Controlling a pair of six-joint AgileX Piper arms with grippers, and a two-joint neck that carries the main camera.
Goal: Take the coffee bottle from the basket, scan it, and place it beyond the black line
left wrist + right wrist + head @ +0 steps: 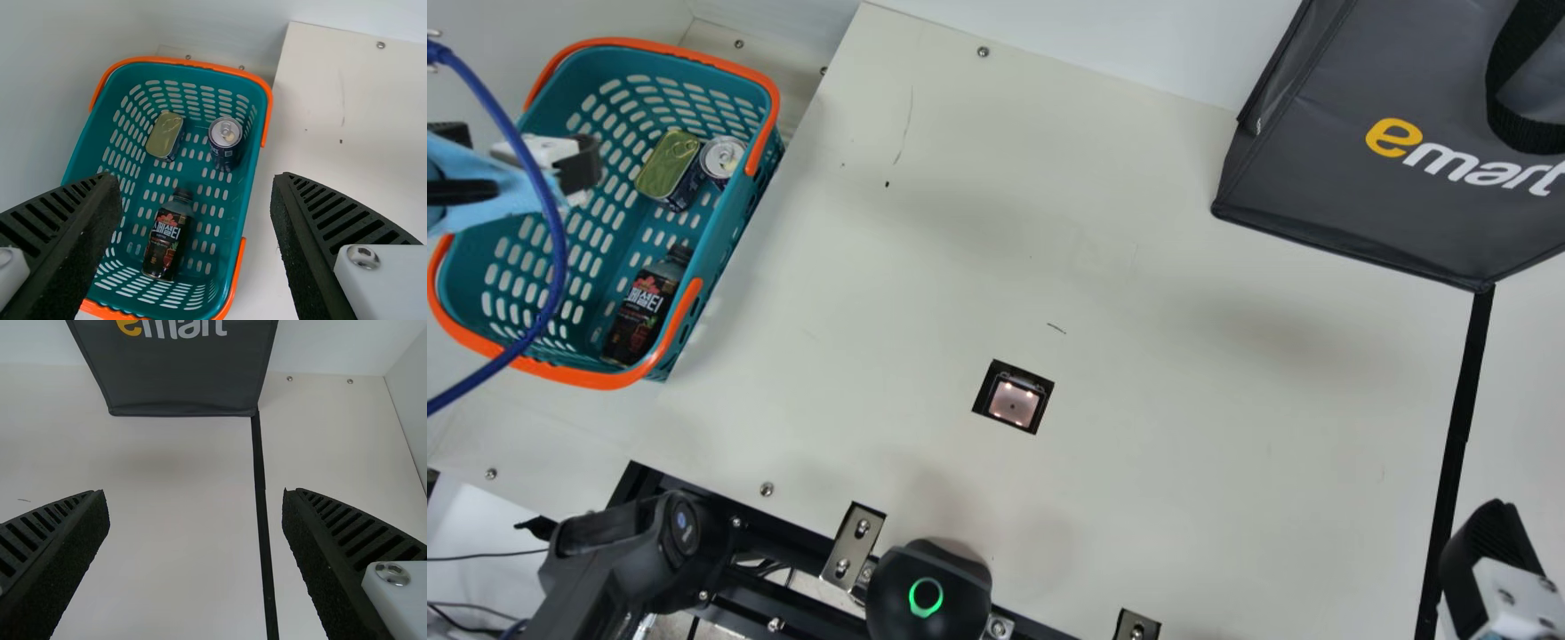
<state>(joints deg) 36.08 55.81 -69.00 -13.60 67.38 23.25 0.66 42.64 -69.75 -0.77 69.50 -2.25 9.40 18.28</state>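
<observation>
My left gripper (583,164) is over the basket's left part in the main view; in the left wrist view the left gripper (197,200) stands open with nothing between its fingers. The dark coffee bottle (640,307) lies inside the teal basket (734,213), near its front right wall; the left wrist view has the bottle (167,237) below the gripper. My right gripper (1485,556) is by the black line (1463,400) at the right; in the right wrist view the right gripper (197,520) is open and empty above that line. The scanner (1014,397) is set in the table.
Also in the basket are a flat tin (669,167) and a round can (722,158). A dark grey bag (1352,204) stands at the back right, by the line's far end. A blue cable (547,204) hangs across the basket's left side.
</observation>
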